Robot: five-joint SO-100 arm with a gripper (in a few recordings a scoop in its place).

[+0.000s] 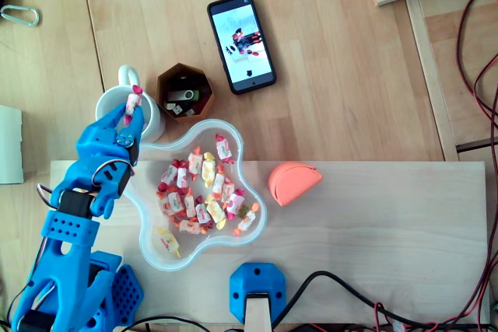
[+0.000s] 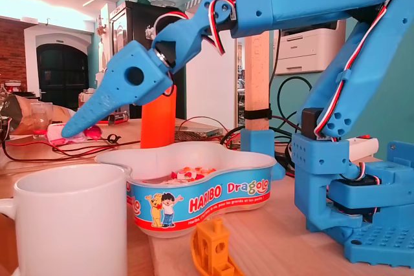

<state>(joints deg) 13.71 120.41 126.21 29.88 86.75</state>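
Pinching a wrapped sweet (image 1: 133, 104) between its two blue fingers, the gripper (image 1: 128, 117) is closed on it at the far left of the scene. In the overhead view the sweet lies lengthwise across the mouth of the white mug (image 1: 109, 105), its pink twisted end pointing to the far side. In the fixed view the gripper (image 2: 70, 127) slants down to the left with the sweet (image 2: 62, 136) at its tip, held above the rim of the mug (image 2: 71, 221) and not touching it. Just right of the mug in the overhead view stands a brown hexagonal pot (image 1: 165, 83) with small USB sticks inside, touching or nearly touching the mug's side. On the near side of both sits a clear, lobed plastic tub (image 1: 152, 248) on a pale wooden board (image 1: 389, 231), with many more wrapped sweets heaped in its middle. In the fixed view the tub (image 2: 200, 197) bears a printed label on its wall. To the right of the tub in the overhead view an orange half-round piece (image 1: 293, 182) lies on the board, near the tub but apart from it. A phone (image 1: 242, 43) lies face up on the tabletop (image 1: 334, 75) beyond the pot, well apart from the gripper, and a metal carabiner (image 1: 19, 15) lies at the far left edge. In the fixed view a small orange printed boat (image 2: 212, 250) stands at the near edge, just in front of the tub.
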